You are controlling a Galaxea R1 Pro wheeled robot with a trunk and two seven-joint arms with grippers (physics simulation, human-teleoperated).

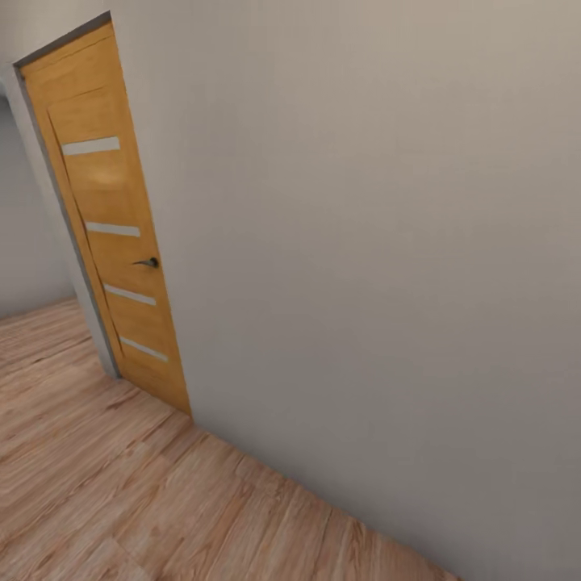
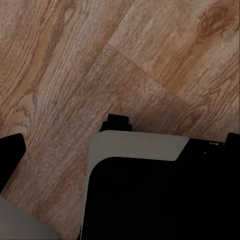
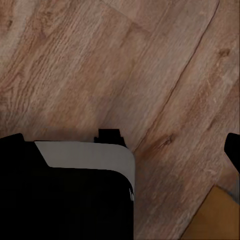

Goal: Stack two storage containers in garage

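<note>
The two storage containers are out of view. In the left wrist view my left gripper (image 2: pixel 121 149) hangs open over light wood-plank flooring (image 2: pixel 60 65), one black fingertip (image 2: pixel 10 156) at each side edge and nothing between them. My right gripper (image 3: pixel 122 145) is likewise open above the planks (image 3: pixel 165 65), one dark fingertip (image 3: pixel 233 149) at the edge. Both wrist views look down past a grey-and-black part of my own body (image 2: pixel 150 190).
A plain light-grey wall (image 1: pixel 363 242) stands close ahead and runs off to the right. At the left it holds an orange-brown wooden door (image 1: pixel 113 242) with several frosted strips and a dark handle (image 1: pixel 148 262). Wood-plank floor (image 1: pixel 97 484) stretches to the left.
</note>
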